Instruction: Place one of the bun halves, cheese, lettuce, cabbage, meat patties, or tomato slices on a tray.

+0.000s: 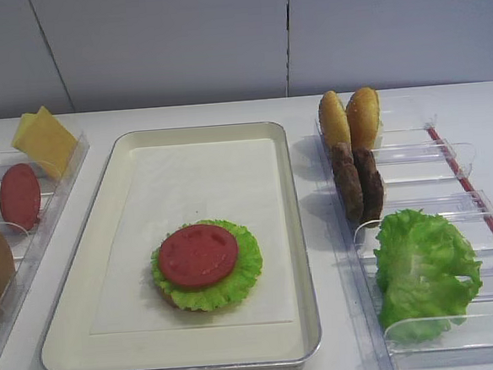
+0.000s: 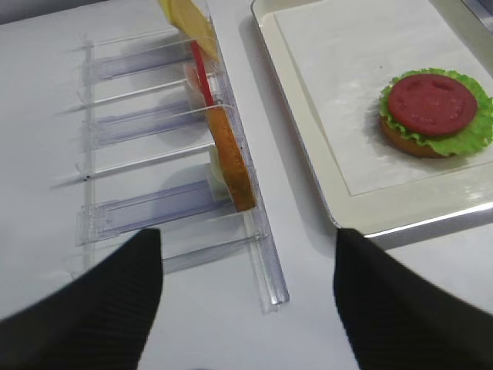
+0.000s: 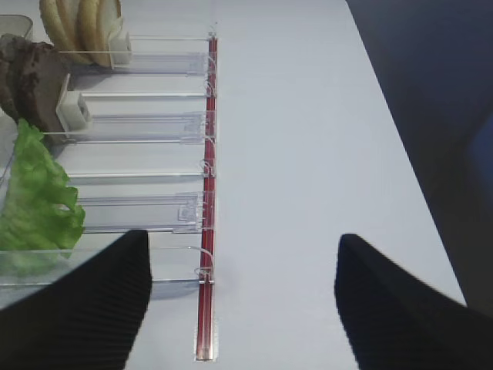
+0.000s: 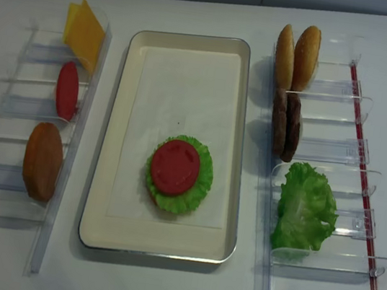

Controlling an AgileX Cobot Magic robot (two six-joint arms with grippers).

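tray [image 1: 296, 232]: centre of worktop [image 1: 224, 110], paper-lined
stack: tomato slice [image 1: 198, 255] on round lettuce leaf [image 1: 236, 279] on bun half [image 2: 404, 141], on the liner toward the tray's near end
left gripper [image 2: 246, 297]: jaws wide apart, empty, above left rack [image 2: 154, 208]
right gripper [image 3: 243, 297]: jaws wide apart, empty, by right rack [image 3: 154, 123]

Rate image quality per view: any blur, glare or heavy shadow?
First exterior high view: soft, slightly hazy, tray rim casts mild shadow. Realsense exterior view: sharper, evenly lit. Right wrist view: lettuce bunch crisp, dark end effector fingers blurred in foreground. Left wrist view: mildly soft, tomato slice readable, no glare.
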